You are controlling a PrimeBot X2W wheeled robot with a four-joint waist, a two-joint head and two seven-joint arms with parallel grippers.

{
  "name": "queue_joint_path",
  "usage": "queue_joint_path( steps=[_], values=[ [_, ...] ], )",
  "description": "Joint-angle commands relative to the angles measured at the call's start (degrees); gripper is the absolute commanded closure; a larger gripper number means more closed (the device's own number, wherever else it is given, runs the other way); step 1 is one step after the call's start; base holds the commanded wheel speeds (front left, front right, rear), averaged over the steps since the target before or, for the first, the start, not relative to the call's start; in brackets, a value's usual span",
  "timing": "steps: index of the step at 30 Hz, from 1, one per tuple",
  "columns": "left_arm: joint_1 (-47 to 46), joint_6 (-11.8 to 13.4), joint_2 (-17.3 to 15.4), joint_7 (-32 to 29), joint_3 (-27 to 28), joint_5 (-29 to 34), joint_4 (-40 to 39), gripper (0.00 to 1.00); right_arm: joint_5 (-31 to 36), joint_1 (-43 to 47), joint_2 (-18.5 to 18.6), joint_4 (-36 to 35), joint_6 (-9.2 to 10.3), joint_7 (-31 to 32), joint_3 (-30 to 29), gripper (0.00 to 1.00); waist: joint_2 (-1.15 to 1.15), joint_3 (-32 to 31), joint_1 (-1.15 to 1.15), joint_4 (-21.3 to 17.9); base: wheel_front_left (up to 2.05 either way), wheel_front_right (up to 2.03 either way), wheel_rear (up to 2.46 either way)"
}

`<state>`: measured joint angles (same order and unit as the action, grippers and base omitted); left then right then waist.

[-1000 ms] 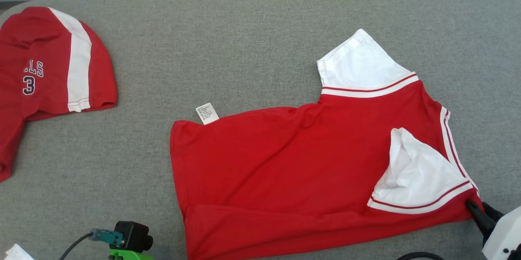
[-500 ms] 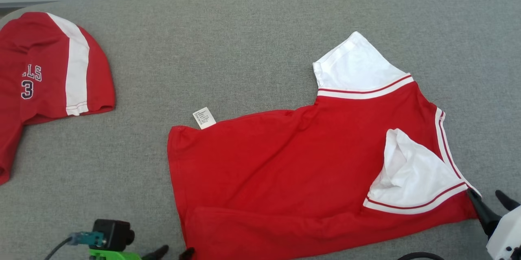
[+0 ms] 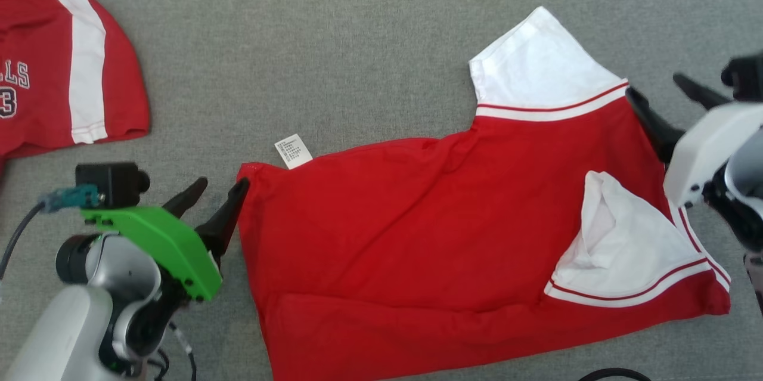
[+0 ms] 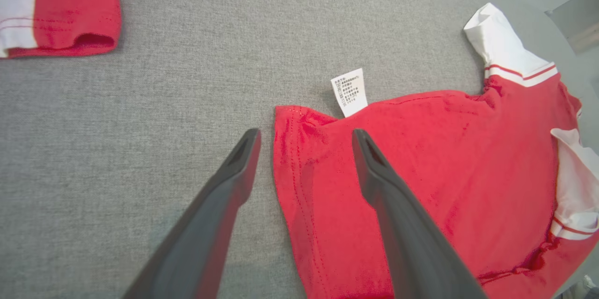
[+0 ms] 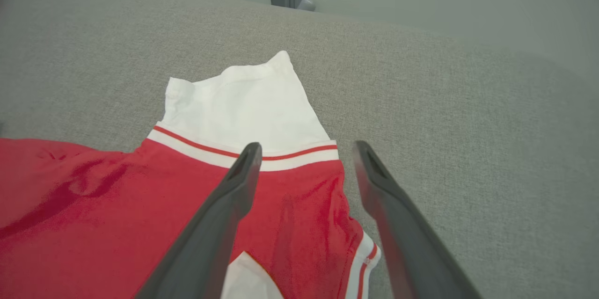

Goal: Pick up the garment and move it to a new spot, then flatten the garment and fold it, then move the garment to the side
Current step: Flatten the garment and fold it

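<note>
I have two grippers, both spread and holding nothing: my left gripper (image 3: 223, 183) straddles the hem corner of the red garment (image 3: 417, 238), and my right gripper (image 3: 653, 84) straddles its shoulder edge, though I can't tell if any finger touches cloth. That garment lies mid-table (image 3: 334, 41) with two white sleeves and one label (image 3: 292, 151) showing. A second red garment (image 3: 47, 71) lies well apart at the far left.

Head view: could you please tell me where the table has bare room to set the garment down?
Bare table runs along the far side, from the numbered jersey at the left to the white sleeve of the garment, and down to the care label. Crowded: the open left tool at the hem corner, the open right tool at the shoulder.
</note>
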<state>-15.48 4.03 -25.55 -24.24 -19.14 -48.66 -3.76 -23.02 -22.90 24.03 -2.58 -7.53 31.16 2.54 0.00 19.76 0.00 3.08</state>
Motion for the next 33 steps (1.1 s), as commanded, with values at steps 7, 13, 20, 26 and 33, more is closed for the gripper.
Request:
queue_joint_path(
  steps=[7, 13, 20, 26, 33],
  values=[
    [-12.8, -3.6, 3.5, -2.6, -4.8, 2.9, 12.0, 0.00, 4.0, -15.6, 0.1, 10.5, 0.08, 2.3, 5.2, 0.00, 0.00, 7.8, 0.00, 3.9, 0.00, 0.00, 0.00],
    [-15.9, -6.5, 4.9, -5.2, -7.9, 2.5, 17.2, 0.00, 5.4, -23.4, 0.4, 18.6, 0.08, 3.0, 9.3, 0.00, 0.00, 9.0, 0.00, 5.8, 0.00, 0.00, 0.00],
    [-17.7, -8.0, 6.0, -6.4, -9.5, 1.8, 18.1, 0.00, 5.9, -27.6, 1.0, 25.4, 0.08, 3.5, 11.0, 0.00, 0.00, 9.6, 0.00, 7.6, 0.00, 0.00, 0.00],
    [-17.5, -8.7, 7.0, -7.5, -10.2, 0.0, 15.9, 0.00, 5.8, -28.4, 1.1, 28.6, 0.08, 2.9, 12.0, 0.00, 0.00, 10.0, 0.00, 8.4, 0.00, 0.00, 0.00],
    [-17.0, -9.3, 6.8, -9.2, -11.4, -0.8, 14.3, 0.00, 5.7, -28.5, 1.4, 30.6, 0.08, 2.8, 12.3, 0.00, 0.00, 10.6, 0.00, 8.6, 0.00, 0.00, 0.00]
  ],
)
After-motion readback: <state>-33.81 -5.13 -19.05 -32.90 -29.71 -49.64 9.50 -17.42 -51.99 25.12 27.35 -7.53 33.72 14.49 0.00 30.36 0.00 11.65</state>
